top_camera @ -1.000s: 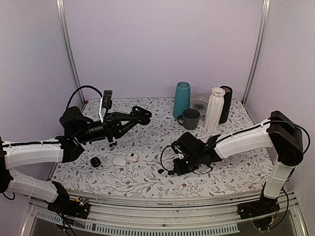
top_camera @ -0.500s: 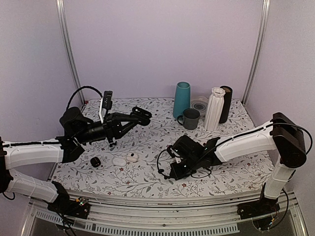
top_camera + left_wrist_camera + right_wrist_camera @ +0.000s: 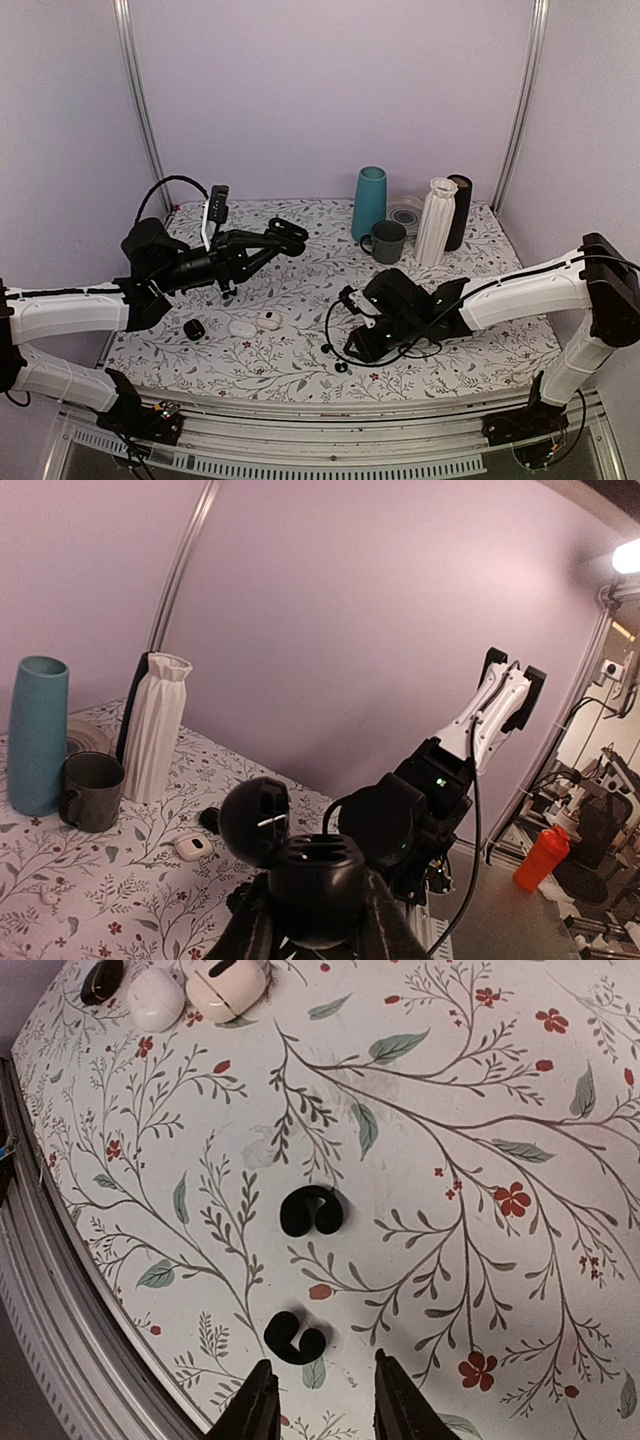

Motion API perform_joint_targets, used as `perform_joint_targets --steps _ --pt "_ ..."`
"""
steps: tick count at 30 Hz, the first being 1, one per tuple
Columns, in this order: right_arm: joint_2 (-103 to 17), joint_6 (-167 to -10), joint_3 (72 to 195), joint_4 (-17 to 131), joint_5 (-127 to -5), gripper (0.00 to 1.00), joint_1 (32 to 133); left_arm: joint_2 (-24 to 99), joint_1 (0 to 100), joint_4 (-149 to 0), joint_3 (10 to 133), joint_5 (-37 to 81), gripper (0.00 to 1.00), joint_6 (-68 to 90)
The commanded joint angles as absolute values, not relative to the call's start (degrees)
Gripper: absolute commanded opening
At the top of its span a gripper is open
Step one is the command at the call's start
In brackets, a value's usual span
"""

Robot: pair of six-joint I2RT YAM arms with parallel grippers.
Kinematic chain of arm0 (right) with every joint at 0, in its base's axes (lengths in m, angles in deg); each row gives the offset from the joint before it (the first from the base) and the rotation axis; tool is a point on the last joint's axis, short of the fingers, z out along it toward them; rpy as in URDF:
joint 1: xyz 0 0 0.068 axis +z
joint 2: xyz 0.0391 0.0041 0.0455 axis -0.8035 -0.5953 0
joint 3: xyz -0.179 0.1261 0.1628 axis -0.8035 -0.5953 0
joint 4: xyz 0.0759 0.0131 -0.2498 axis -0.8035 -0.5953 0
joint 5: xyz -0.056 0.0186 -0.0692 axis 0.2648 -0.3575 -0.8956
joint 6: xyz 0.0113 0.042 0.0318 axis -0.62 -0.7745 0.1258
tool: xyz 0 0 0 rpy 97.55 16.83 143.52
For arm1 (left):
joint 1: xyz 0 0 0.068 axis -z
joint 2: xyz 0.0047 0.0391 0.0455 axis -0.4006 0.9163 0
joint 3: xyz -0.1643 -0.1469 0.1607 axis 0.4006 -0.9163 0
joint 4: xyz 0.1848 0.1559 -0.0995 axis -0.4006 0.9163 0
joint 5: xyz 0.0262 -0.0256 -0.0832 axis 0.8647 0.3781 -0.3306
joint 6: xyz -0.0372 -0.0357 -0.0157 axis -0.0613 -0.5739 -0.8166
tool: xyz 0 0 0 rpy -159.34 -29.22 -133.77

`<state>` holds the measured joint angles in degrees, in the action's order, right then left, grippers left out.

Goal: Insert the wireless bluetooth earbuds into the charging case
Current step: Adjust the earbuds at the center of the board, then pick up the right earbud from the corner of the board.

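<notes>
2 glossy black earbuds point(image 3: 310, 1210) lie on the table point(image 3: 480, 1110), just beyond the right fingers point(image 3: 258, 1405), which are parted and empty. Tiny, light, likely slippery: pinch 1 across its body. The left fingers point(image 3: 250, 935) clamp the open charging case point(image 3: 315, 875) aloft.

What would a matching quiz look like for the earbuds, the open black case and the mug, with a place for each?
Things:
1. earbuds
2. open black case
3. mug

Places:
A. beside the teal vase
B. lying loose below the right gripper
C. held in the left gripper

Pairs: 1-B, 2-C, 3-A
</notes>
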<state>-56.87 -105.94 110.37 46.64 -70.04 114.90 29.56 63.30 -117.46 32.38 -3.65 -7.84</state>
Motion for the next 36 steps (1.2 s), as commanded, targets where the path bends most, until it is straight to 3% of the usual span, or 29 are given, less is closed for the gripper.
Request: perform_joint_targets --steps 1,17,36 --pt "-52.8 -97.5 109.0 49.8 -71.5 0.34 117.2 28.5 62.6 -118.1 31.8 -3.0 0.00 -7.6" --pt "-57.8 -92.2 109.4 51.7 -64.8 0.30 119.7 29.5 62.6 -118.4 32.3 -3.4 0.00 -7.8" --pt "-61.8 -92.6 110.3 52.0 -68.0 0.29 119.7 28.5 62.4 -117.2 32.6 -3.5 0.00 -7.4"
